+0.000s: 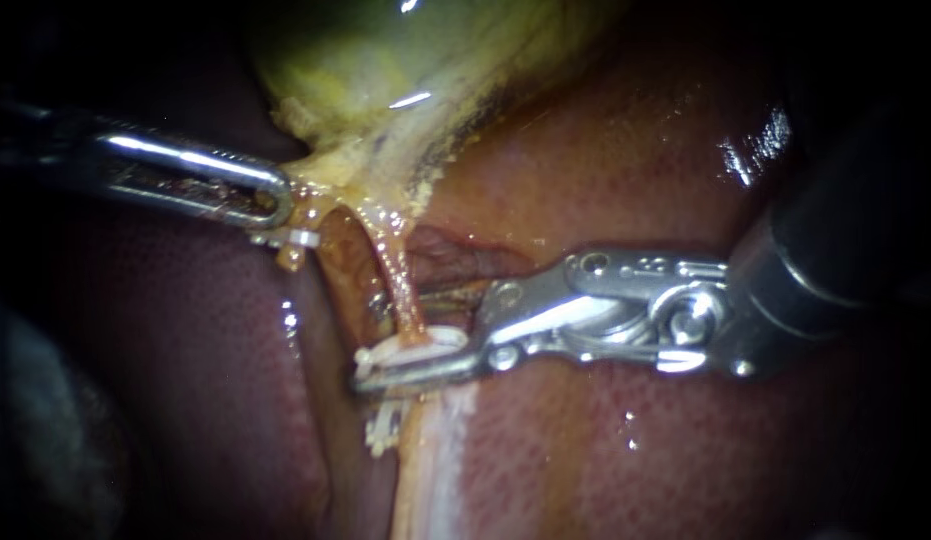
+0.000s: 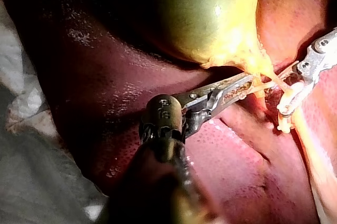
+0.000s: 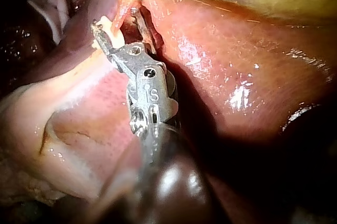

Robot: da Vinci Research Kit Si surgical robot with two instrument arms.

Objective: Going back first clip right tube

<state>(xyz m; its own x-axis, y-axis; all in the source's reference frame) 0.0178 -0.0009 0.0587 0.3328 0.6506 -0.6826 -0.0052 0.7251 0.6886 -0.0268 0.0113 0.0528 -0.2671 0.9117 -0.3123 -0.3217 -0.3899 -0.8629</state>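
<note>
Right instrument (image 1: 395, 342), a bright metal shaft ending in a hinged pincer, is coming in from the right and lying across the dark red, glistening liver (image 1: 625, 150). Its pincer is standing narrowly open, and a gap is showing between the shadowed upper half and the lower half. A white plastic clip (image 1: 425, 345) is sitting in that gap, resting against the lower half and wrapping around the thin orange-tan right tube (image 1: 397, 285). The tube is running from the neck of the yellow-green gallbladder (image 1: 385, 60) on the far side, passing through the clip and continuing toward the near side as a pale band. A second small white clip (image 1: 383, 428) is sitting on the near side of the first, just beside the pincer. I cannot tell whether it is touching the lower half.

Left instrument (image 1: 277, 200), a slender steel shaft with a toothed pincer, is entering from the left. Its pincer is gripping the pale yellow neck tissue (image 1: 330, 175) where the gallbladder is narrowing, and the tissue is looking taut. A third tiny white clip (image 1: 303, 240) is lying just beside the tip of that pincer.

In the left wrist view, the toothed pincer is clamping yellow tissue ahead of it. The right instrument is sitting beyond it, near but apart. A crumpled pale cloth (image 2: 26, 108) is lying beside the liver.

In the right wrist view, the white clip is showing at the pincer tip, against the tube.
</note>
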